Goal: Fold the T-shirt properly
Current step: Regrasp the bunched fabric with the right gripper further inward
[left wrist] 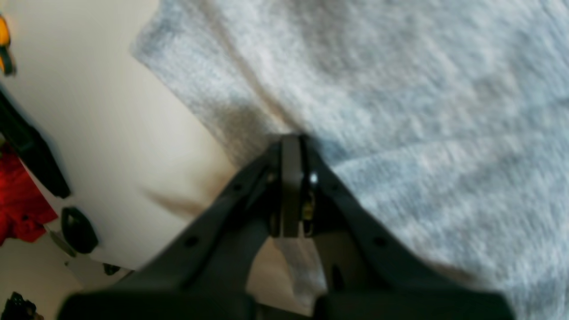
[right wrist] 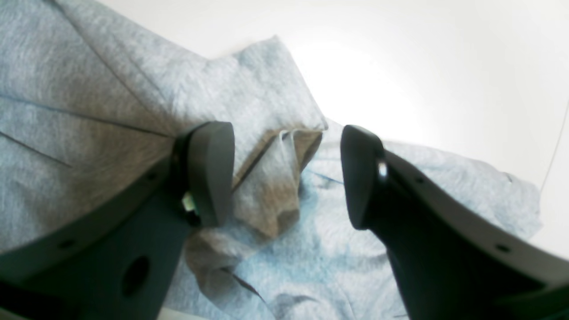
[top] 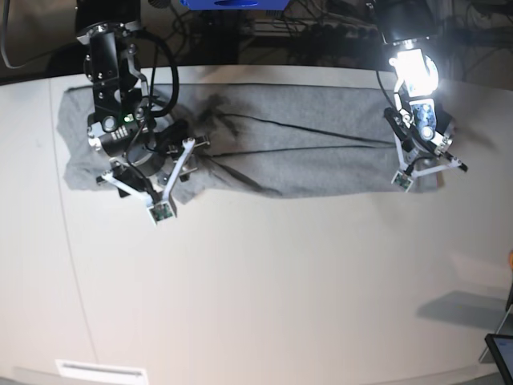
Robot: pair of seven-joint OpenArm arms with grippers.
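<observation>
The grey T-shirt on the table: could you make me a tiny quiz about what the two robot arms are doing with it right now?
1. True or false: the right gripper has its jaws apart above a bunched fold of the T-shirt.
2. What is the left gripper doing?
A. Standing open above the bare table
B. Shut on the T-shirt's edge
C. Holding a red cloth
3. Fill in: in the base view the T-shirt lies stretched out as a long band near the table's ____ edge.

Key
1. True.
2. B.
3. Far.
</observation>
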